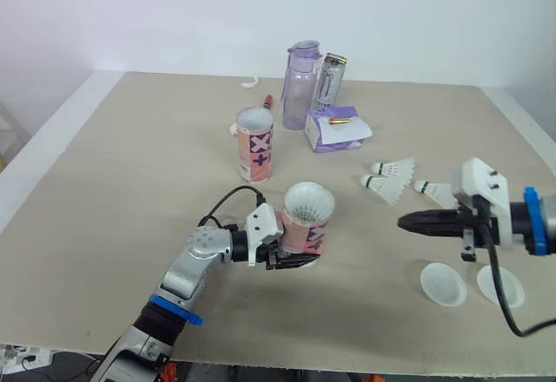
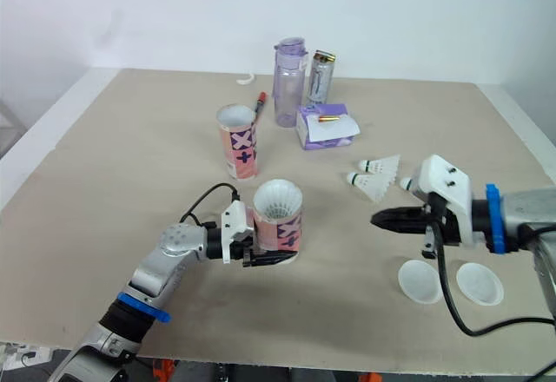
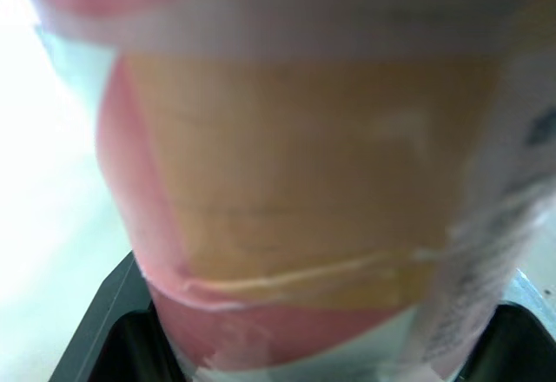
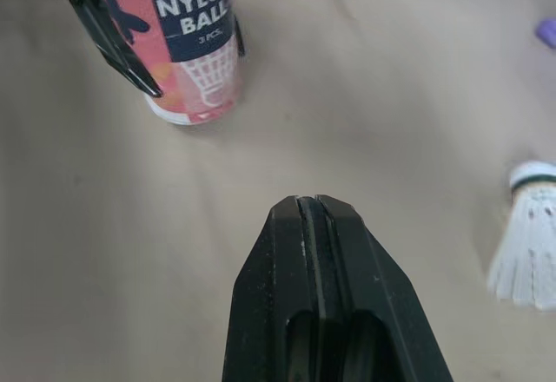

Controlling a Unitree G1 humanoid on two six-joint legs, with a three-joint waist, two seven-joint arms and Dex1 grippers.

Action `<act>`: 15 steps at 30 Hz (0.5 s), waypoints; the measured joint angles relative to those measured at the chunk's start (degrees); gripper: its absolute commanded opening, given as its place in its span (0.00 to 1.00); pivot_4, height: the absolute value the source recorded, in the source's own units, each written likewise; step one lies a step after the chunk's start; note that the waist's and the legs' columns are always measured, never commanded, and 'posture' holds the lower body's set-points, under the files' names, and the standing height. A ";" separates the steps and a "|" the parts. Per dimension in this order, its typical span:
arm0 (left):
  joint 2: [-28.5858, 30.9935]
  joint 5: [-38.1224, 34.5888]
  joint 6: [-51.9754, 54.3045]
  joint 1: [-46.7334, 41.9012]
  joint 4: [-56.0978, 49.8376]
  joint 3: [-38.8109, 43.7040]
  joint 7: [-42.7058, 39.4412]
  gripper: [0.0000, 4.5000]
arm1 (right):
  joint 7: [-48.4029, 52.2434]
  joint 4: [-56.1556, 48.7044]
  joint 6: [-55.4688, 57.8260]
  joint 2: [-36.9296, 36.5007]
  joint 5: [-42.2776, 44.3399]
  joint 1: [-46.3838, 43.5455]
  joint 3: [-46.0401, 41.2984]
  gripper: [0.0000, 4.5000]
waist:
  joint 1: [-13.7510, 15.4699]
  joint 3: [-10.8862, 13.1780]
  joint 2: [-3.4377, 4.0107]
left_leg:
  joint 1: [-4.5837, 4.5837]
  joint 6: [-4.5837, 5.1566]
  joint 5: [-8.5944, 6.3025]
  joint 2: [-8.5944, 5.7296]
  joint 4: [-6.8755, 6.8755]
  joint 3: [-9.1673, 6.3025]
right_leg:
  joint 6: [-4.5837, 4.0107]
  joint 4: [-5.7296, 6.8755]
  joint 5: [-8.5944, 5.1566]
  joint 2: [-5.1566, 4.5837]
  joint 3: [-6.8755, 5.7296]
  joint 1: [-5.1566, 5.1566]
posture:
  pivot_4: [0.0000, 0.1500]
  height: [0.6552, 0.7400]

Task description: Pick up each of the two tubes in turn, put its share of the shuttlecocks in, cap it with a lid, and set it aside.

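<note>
Left hand [image 1: 298, 260] grips the near tube [image 1: 307, 224]; right hand [image 1: 403, 222], pinched closed, hovers apart.

Light: bright, even, diffuse.
Shadows: faint, soft, under the tube [image 1: 306, 226].
Glare: white washout beside it, left wrist view.

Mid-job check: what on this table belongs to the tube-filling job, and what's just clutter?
Job: tube gripped by the left hand, shuttlecock inside; second tube, standing; three loose shuttlecocks; two lids.
Clutter: purple bottle; clear bottle; purple packet; red pen.
</note>
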 measured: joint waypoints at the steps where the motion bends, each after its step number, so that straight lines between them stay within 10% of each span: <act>1: 0.21 0.15 -1.06 0.21 0.62 -0.45 -0.21 0.67 | 0.08 0.55 -0.05 -0.61 0.03 1.76 -1.31 0.15 | 0.00 0.00 0.00 | 0.03 0.00 0.00 0.01 0.00 0.01 | -0.11 -0.01 -0.06 0.01 0.00 0.03 | 1.00 1.00; 10: 0.76 1.09 -4.11 0.20 0.92 -1.66 -2.08 0.67 | 2.28 8.43 -7.01 -5.46 -6.05 14.29 -2.78 0.91 | 0.02 -0.02 0.03 | 0.09 0.00 0.00 0.02 -0.01 0.06 | -0.04 -0.14 -0.03 0.01 0.08 0.12 | 1.00 1.00; 15: 0.56 0.40 -3.75 0.54 0.87 -2.27 -2.69 0.67 | 2.16 12.24 -9.61 -6.31 -7.26 13.19 -0.28 0.97 | -0.03 -0.02 0.02 | 0.12 0.00 0.00 0.03 -0.01 0.07 | -0.05 -0.16 -0.02 0.04 0.09 0.14 | 1.00 1.00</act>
